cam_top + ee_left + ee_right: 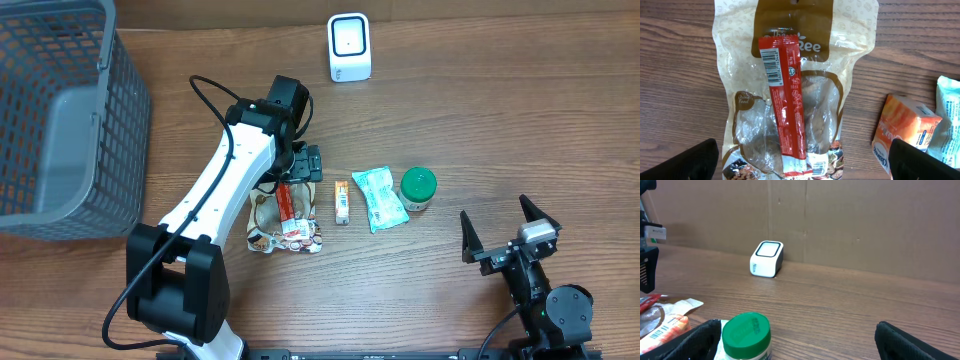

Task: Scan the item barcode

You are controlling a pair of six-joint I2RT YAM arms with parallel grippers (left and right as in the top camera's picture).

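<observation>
- left gripper point(805, 161) is spread wide, holding nothing, pointing down over the counter point(680, 90)
- right under it, between the fingers: a red stick point(787, 105), lying lengthwise with its barcode point(772, 65) face up at the end away from the gripper. That looks like the item to scan
- the stick is lying on top of a clear brown-and-cream pouch point(742, 125), which sits flat on the counter and sticks out on both sides of it
- just off the gripper's right finger there's a small orange box point(905, 130), near the pouch but apart from it
- past the box on the same side, a pale blue packet point(950, 115), only its edge shows from the wrist view
- further right again, a jar point(418, 187) with a green lid, upright, just beside the packet
- right gripper point(498, 228) is wide open too and empty, well apart from the left one; the jar sits just ahead of its left finger
- white scanner point(349, 47) stands well ahead of both grippers, at the far side of the counter
- grey basket point(60, 130) is way off to the left gripper's left
</observation>
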